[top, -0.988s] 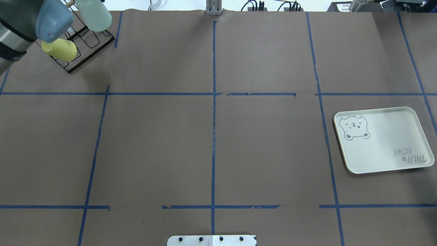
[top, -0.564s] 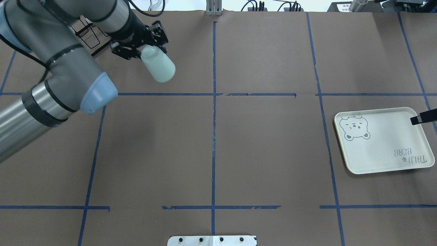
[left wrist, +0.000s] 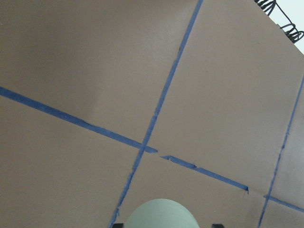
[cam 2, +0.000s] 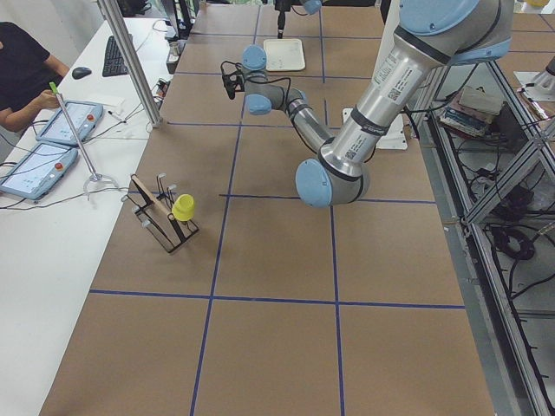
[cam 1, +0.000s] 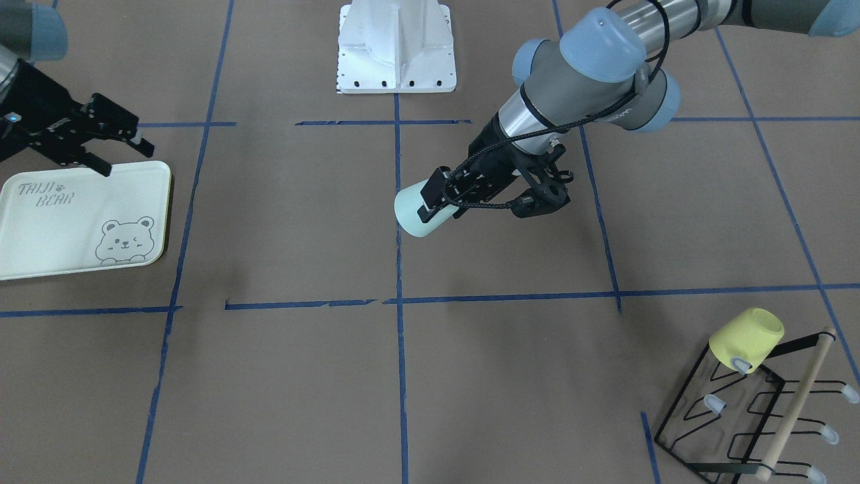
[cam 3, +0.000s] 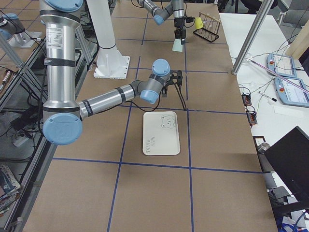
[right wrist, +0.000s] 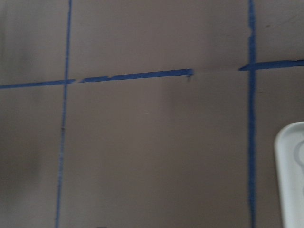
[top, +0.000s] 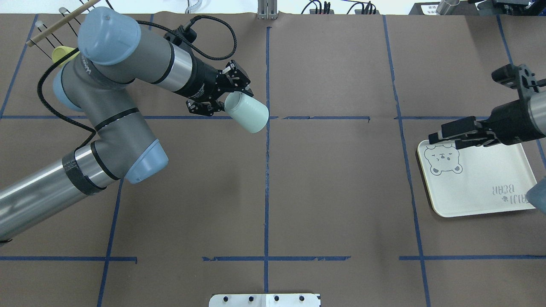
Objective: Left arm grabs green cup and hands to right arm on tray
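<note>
My left gripper (top: pixel 230 102) is shut on the base end of the green cup (top: pixel 248 113) and holds it tilted on its side above the table, just left of the centre tape line. The front view shows the same grip (cam 1: pixel 445 195) on the cup (cam 1: pixel 415 216). The cup's rim shows at the bottom of the left wrist view (left wrist: pixel 164 214). My right gripper (top: pixel 441 134) is open and empty, hovering over the bear corner of the tray (top: pixel 482 187). In the front view its fingers (cam 1: pixel 142 144) spread above the tray (cam 1: pixel 60 228).
A yellow cup (cam 1: pixel 746 338) hangs on a black wire rack (cam 1: pixel 732 423) at the far left corner, also seen overhead (top: pixel 62 53). The white robot base (cam 1: pixel 396 47) stands at the near edge. Blue tape lines grid the brown table.
My left arm has carried the green cup from the rack rightward toward the centre line. My right gripper has come in from the right edge over the tray's bear corner.
</note>
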Available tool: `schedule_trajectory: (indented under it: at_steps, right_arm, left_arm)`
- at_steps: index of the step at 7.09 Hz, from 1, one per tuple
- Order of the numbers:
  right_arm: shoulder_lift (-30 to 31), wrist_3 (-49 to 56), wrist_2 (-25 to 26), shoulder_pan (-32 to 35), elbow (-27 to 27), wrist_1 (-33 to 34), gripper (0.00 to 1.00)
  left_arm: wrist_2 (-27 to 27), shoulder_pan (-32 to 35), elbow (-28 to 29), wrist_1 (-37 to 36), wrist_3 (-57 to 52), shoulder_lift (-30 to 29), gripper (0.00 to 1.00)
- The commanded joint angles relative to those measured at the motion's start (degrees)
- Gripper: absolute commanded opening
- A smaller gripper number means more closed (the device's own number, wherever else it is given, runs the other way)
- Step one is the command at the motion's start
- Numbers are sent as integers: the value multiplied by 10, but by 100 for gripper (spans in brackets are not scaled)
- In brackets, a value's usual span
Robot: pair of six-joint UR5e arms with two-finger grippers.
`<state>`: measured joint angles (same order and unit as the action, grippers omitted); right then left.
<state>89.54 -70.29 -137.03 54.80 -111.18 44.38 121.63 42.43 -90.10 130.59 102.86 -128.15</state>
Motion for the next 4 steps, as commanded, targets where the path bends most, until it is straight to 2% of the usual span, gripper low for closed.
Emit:
schedule_trajectory:
  at_steps: [1, 2, 3, 4]
  right_arm:
    - [-69, -195, 2, -47, -6, -93, 100]
    - [-80, -240, 4, -60, -7, -151, 100]
    - [-88, -271, 6, -67, -7, -202, 100]
    - [-111, -315, 11, -74, -7, -222, 100]
  left_arm:
    - [2, -17, 37, 224, 87, 20, 3]
    - [-1, -24, 90, 385, 167, 21, 3]
    - [-3, -30, 131, 494, 215, 29, 3]
    - [-11, -35, 149, 585, 259, 38, 3]
